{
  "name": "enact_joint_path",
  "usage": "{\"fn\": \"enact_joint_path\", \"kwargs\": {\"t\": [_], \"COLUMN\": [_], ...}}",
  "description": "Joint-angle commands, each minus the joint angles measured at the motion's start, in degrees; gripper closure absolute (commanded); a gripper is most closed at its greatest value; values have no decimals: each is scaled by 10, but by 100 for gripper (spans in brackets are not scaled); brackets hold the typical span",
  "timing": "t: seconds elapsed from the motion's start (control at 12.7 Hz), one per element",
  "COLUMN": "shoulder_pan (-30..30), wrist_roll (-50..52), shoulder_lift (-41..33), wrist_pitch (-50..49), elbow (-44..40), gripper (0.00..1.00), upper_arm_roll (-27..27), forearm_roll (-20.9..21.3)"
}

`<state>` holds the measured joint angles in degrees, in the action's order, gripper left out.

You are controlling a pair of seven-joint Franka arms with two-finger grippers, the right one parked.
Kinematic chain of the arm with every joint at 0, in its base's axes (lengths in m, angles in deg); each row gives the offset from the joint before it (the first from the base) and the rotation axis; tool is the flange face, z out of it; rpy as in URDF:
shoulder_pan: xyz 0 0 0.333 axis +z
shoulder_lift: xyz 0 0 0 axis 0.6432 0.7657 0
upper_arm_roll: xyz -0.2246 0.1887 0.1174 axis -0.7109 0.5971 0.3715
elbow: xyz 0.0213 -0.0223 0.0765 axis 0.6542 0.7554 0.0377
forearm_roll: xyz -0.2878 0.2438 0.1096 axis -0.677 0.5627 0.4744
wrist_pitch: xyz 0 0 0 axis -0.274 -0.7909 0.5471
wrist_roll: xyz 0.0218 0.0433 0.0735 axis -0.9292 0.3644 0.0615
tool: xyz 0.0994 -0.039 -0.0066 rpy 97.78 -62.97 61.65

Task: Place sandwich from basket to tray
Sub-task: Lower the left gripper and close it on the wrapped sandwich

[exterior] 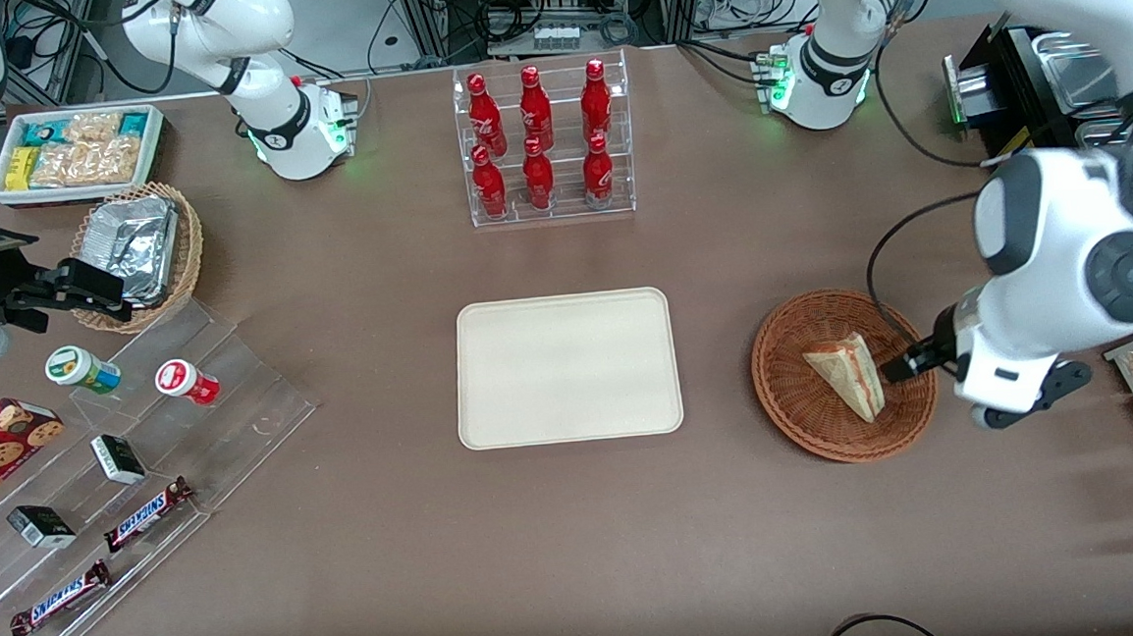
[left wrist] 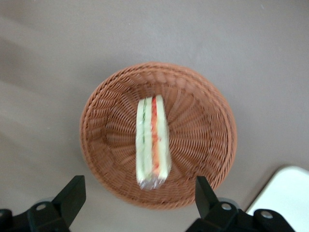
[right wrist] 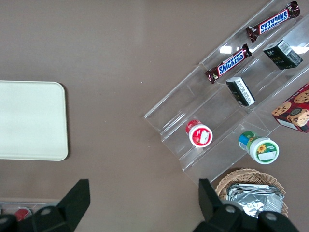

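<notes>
Sandwich [left wrist: 153,145] lies in the wicker basket [left wrist: 212,125], ungrasped; the gripper [left wrist: 137,200] hovers above it with fingers spread wide, holding nothing; the cream tray [exterior: 568,367], nearby on the bench, is bare; grasp, lift and transfer all remain.

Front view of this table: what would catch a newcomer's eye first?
Probably the red bottles in their clear rack, farther from the camera than the bare tray. Next, the sandwich in the basket, toward the working arm's end, with the open gripper hovering above it.
</notes>
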<state>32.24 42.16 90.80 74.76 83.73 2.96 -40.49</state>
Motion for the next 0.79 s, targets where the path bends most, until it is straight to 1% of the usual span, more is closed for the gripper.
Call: {"fn": "enact_joint_path", "kwargs": {"t": [0.0, 0.08, 0.24, 0.32, 0.39, 0.55, 0.71], "shoulder_pan": [1, 1, 1, 1, 1, 1, 1], "wrist_roll": [72, 94, 161, 178, 179, 178, 176], "shoulder_lift": [-2, -4, -9, -9, -11, -17, -22], "wrist_pitch": [42, 56, 129, 152, 170, 186, 186], "elbow": [34, 55, 107, 130, 156, 181, 195], "gripper": [0, 0, 0, 0, 0, 0, 0], "upper_arm_roll": [0, -1, -5, -19, -23, -23, -24], "forearm_roll": [1, 0, -6, -2, 4, 7, 32]}}
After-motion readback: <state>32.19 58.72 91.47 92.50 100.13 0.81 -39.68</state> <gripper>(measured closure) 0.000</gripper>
